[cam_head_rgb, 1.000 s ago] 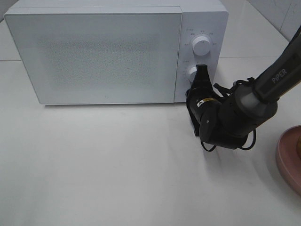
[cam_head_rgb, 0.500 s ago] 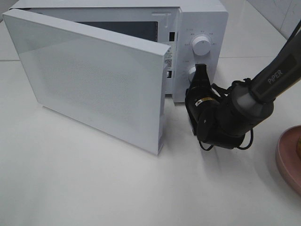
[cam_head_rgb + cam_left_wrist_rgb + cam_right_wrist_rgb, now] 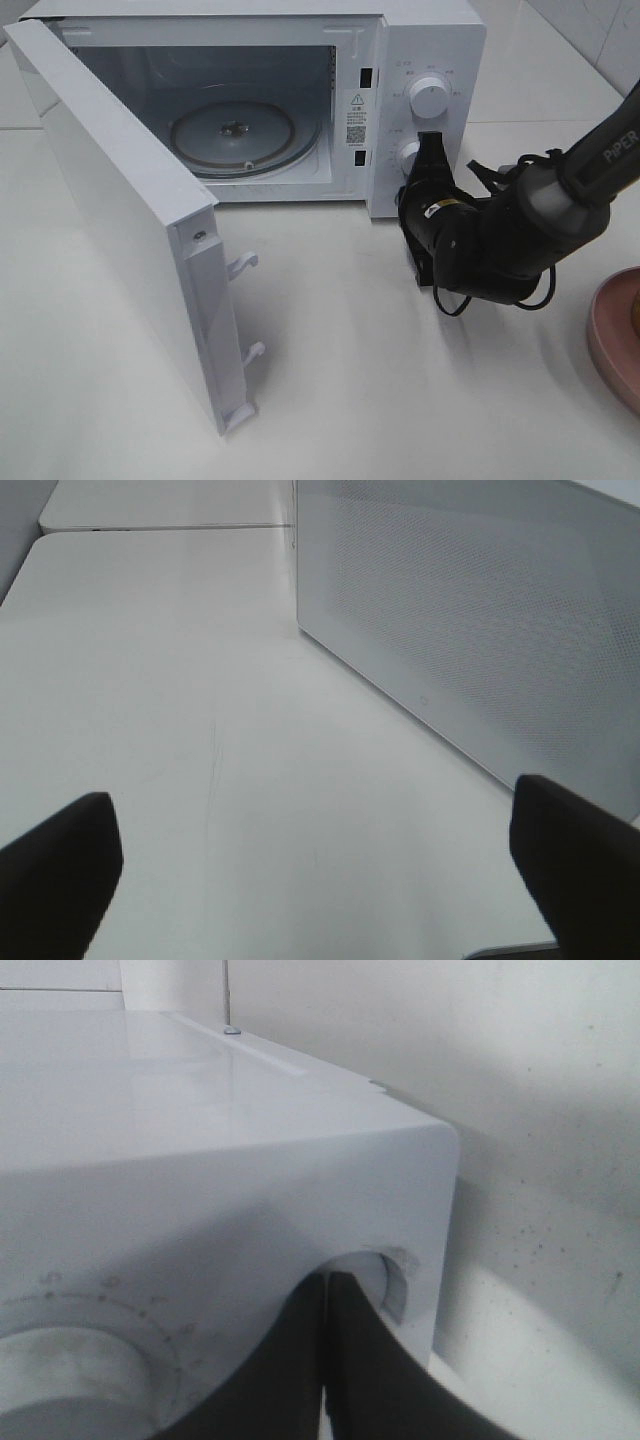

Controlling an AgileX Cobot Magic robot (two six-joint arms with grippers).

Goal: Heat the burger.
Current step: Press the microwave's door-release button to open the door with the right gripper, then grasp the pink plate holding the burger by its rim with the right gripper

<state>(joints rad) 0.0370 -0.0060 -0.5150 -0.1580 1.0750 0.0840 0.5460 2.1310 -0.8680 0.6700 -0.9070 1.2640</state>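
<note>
The burger is out of view; only the rim of the pink plate [image 3: 612,335] shows at the right edge of the exterior view. The white microwave [image 3: 430,40] stands at the back with its door [image 3: 110,220] swung wide to the left, and the glass turntable [image 3: 232,135] inside is bare. My right gripper [image 3: 430,147] is shut, its tips against the lower button [image 3: 408,153] under the upper dial [image 3: 429,97]. In the right wrist view the right gripper [image 3: 326,1350] has its fingers pressed together at that button's recess. My left gripper [image 3: 320,880] is open over bare table, holding nothing.
The open door's outer face [image 3: 480,620] stands close beside the left gripper. The door juts far forward over the table on the left, with its latch hooks [image 3: 245,265] on its free edge. The white table [image 3: 400,400] is bare in front of the microwave.
The microwave door has swung from closed to wide open toward the left. My right gripper stays shut at the lower button and the arm has shifted slightly.
</note>
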